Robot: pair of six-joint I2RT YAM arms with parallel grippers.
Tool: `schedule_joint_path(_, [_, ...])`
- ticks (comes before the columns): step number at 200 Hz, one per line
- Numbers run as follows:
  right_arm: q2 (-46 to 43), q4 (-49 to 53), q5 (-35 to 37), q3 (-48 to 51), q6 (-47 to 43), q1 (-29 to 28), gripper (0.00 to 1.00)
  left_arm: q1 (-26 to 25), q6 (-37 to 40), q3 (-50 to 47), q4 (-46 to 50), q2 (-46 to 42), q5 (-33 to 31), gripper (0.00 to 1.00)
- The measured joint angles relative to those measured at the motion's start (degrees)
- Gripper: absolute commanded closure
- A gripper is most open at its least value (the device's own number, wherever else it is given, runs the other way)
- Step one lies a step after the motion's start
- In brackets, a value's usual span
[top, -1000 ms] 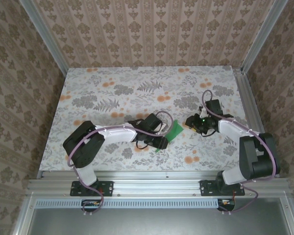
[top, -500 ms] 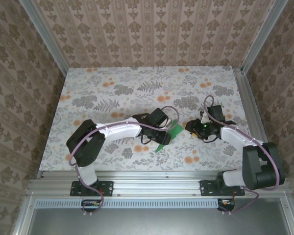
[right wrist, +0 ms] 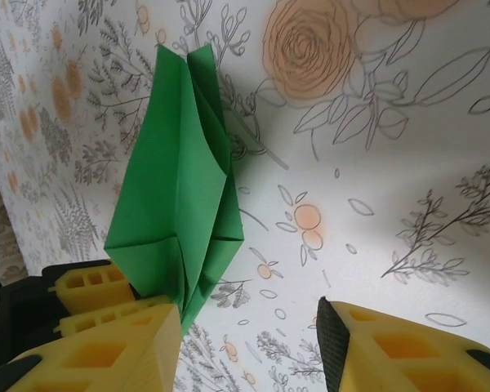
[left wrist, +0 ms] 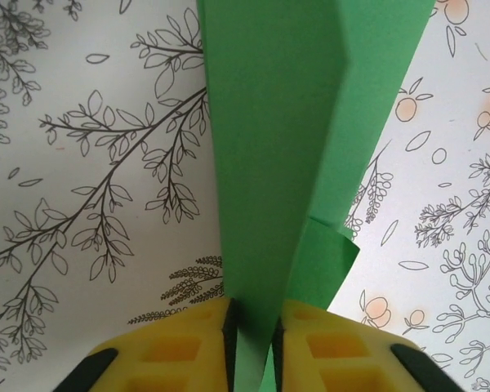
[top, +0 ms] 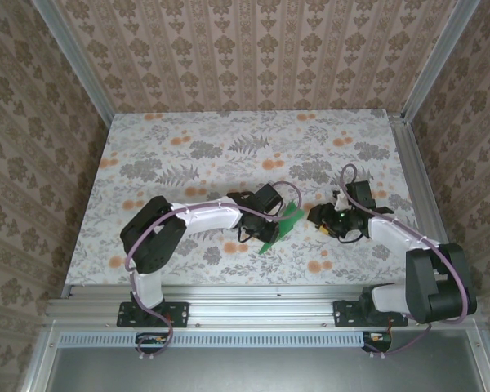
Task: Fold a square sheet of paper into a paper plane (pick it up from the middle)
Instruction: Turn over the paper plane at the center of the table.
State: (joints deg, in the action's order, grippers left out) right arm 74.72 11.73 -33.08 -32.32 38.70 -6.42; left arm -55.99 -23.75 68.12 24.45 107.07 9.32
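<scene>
Top view: bright-green folded paper sheet [top: 287, 217] noted just below frame centre, over the grey-and-orange floral tabletop [top: 188, 147], lying on a slant from upper right to lower left. Left gripper [top: 274, 225] is clamped on it. In the left wrist view the sheet [left wrist: 294, 122] is pinched in a narrow gap between the yellow fingers [left wrist: 180, 347] at bottom centre and runs up to the top edge, creased lengthwise. Right gripper [top: 317, 217] is positioned just right of the sheet. In the right wrist view its jaws are spread at the frame bottom with nothing between them. The sheet [right wrist: 175, 204] is seen left of centre, its lower end beside the lower-left finger [right wrist: 106, 355]; contact cannot be told.
</scene>
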Motion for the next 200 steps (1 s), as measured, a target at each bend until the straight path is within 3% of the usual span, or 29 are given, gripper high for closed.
schedule_joint_path(34, [-0.1,-4.3,-2.0,3.0,3.6,-1.8,0.48,0.2,-0.4,-0.1,-0.6,0.0,0.4,0.92])
schedule_joint_path(120, [5.5,-21.8,-4.7,5.5,16.5,-11.3,0.43,2.8,-2.4,-5.3,-5.9,-2.2,5.9,0.93])
schedule_joint_path(200, [9.8,-24.4,-3.6,5.5,20.0,-16.2,0.41,4.0,-3.9,-8.0,-9.5,-3.0,9.2,0.92])
